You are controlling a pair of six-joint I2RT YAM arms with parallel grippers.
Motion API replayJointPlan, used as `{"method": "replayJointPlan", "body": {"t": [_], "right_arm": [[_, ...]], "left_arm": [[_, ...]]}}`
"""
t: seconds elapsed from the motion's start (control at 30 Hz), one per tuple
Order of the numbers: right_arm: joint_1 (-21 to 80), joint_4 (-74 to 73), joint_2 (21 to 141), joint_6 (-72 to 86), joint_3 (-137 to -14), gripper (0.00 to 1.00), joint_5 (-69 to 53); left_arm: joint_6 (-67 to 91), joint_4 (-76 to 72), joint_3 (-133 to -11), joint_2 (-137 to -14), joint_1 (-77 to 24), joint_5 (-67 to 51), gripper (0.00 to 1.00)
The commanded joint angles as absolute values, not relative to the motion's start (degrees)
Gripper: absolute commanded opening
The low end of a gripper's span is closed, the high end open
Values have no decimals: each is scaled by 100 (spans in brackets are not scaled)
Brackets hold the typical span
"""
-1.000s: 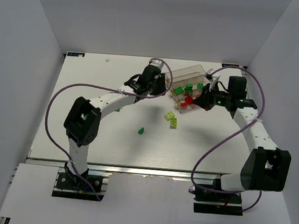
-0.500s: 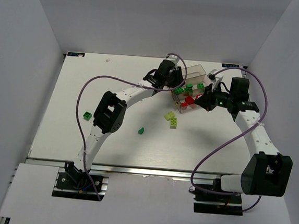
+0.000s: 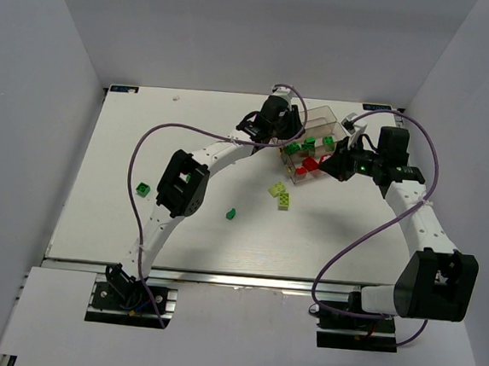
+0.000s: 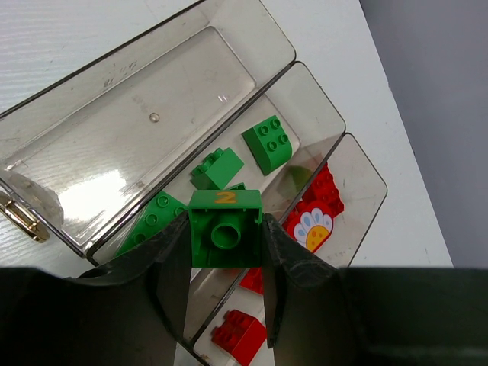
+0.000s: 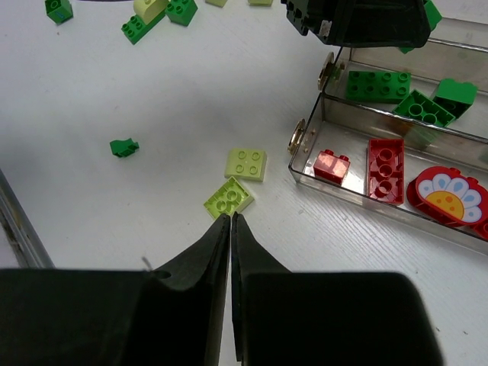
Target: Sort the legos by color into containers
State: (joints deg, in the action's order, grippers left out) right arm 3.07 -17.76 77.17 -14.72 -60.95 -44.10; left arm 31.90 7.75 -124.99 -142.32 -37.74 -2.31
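The left pincer (image 4: 225,245) is clamped on a dark green brick (image 4: 226,217), one finger on each side. The brick's hollow underside faces the wrist camera and a yellow mark shows on its upper face. It hangs over the containers (image 3: 320,118), above the near end of the middle bin (image 4: 309,114).

The containers are three clear bins joined in a row. They stand close to the far edge of the surface (image 3: 128,139), right of its middle.
- The outer bin (image 4: 152,99) on the left-arm side shows only its bare floor.
- The middle bin holds dark green legos, among them a four-stud block (image 4: 267,143) and a smaller piece (image 4: 216,168).
- The third bin (image 4: 364,171) holds red legos (image 4: 238,335) and a round red piece with a white and yellow flower (image 4: 314,229).

The right pincer (image 5: 230,217) has its fingers drawn almost together, with only a thin slit between them and nothing in it. It hovers by the near end of the red bin.

Just off that end, near the middle of the surface, two pale yellow-green bricks (image 5: 246,163) (image 5: 229,198) lie side by side, apart from the bins. A small dark green piece (image 5: 122,147) sits alone, nearer the front edge. Farther toward the left edge lie more loose legos, dark green (image 5: 137,27) and pale (image 5: 152,8). One dark green brick (image 3: 144,189) lies well apart from the rest, close to the left edge.
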Motion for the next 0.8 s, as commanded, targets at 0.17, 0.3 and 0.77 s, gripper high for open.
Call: {"method": "replayJointPlan", "body": {"t": [0.17, 0.3, 0.77], "right_arm": [[281, -1644, 7611, -1441, -6135, 12, -4535], [281, -1670, 7576, -1450, -6117, 13, -4518], [281, -2372, 7628, -2512, -6275, 65, -5439]], "left_arm": [[3252, 861, -12691, -14080, -3797, -79, 52], [3234, 905, -12691, -14036, -3797, 114, 60], [3208, 774, -11472, -12799, -3648, 228, 70]]}}
